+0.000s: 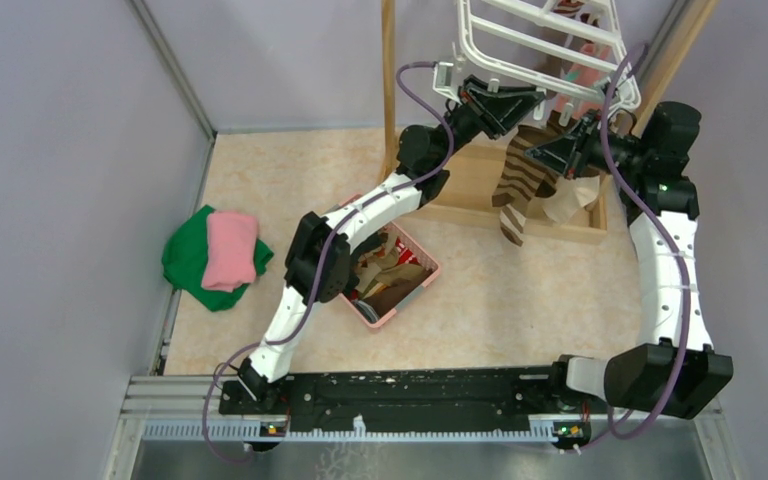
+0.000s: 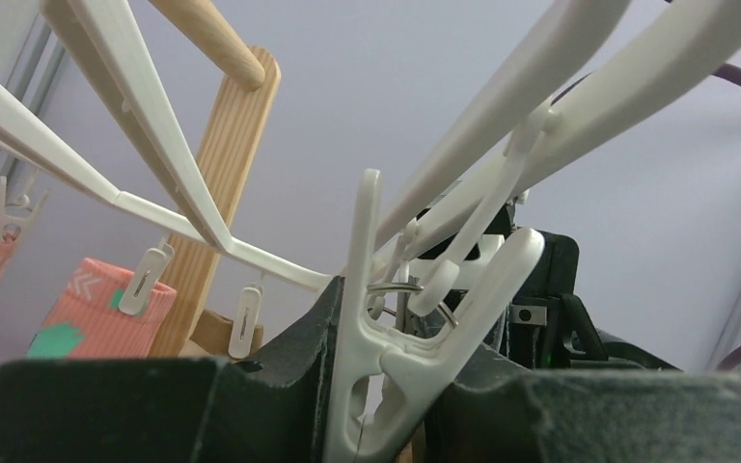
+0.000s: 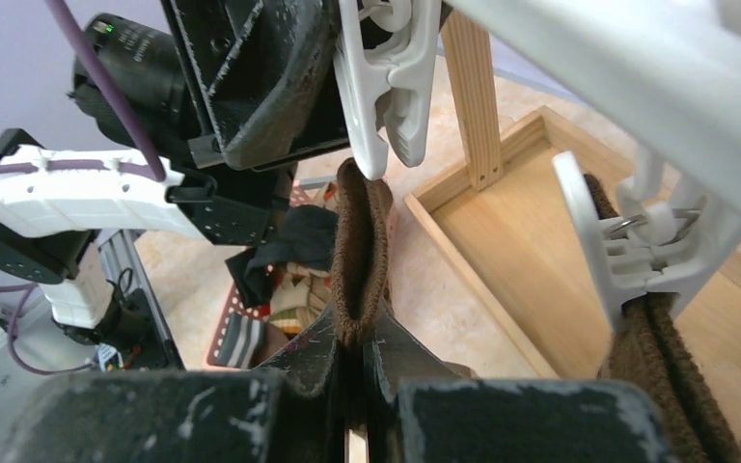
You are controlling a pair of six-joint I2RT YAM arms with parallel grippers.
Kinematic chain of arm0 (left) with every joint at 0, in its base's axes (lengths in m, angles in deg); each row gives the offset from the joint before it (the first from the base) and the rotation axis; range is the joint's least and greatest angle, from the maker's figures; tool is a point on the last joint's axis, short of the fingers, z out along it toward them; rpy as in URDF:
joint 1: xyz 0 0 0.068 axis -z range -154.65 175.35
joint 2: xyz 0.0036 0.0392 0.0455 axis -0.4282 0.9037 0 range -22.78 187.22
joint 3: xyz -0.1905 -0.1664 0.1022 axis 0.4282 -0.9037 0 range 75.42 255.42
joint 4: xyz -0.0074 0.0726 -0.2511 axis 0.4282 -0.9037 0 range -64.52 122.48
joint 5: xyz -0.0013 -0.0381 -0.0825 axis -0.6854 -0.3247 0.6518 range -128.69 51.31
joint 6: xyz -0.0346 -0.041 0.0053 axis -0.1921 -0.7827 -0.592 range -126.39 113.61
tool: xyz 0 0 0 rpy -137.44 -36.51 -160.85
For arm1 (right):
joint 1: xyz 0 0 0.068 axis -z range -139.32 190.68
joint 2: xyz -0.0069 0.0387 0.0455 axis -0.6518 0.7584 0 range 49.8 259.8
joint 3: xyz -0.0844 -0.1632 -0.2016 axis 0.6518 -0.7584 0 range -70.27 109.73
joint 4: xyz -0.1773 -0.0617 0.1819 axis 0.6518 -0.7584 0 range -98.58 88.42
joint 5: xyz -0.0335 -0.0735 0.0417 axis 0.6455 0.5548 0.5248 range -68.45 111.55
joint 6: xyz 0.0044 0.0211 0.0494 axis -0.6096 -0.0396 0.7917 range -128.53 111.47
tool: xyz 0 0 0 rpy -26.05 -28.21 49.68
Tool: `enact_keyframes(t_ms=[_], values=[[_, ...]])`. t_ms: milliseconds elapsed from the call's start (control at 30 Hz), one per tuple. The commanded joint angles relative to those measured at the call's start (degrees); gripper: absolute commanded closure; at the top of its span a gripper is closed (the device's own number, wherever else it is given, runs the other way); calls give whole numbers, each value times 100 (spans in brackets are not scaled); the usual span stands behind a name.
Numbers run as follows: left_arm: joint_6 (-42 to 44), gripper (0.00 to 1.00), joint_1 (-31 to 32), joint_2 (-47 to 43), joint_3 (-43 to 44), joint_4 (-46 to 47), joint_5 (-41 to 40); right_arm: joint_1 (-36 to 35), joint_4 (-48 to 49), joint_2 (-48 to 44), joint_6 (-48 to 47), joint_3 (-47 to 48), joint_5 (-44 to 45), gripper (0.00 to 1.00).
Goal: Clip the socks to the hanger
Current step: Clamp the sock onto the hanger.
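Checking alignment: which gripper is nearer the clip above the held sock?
Left. The left gripper squeezes the clip itself; the right gripper holds the brown sock just below it.

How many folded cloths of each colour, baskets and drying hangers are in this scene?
Green folded cloth: 1
Pink folded cloth: 1
Pink basket: 1
White hanger: 1
Total: 4
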Motion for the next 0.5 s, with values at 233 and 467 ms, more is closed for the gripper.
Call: enact_keyframes(t_ms=[233,467], values=[[-368,96,-90,-390,-91,430,14,29,1407,-150,1222,-163,-125,100],[-436,96,-101,-350,-67,488,68,32,1558,-87,1475,-169,-23,100]])
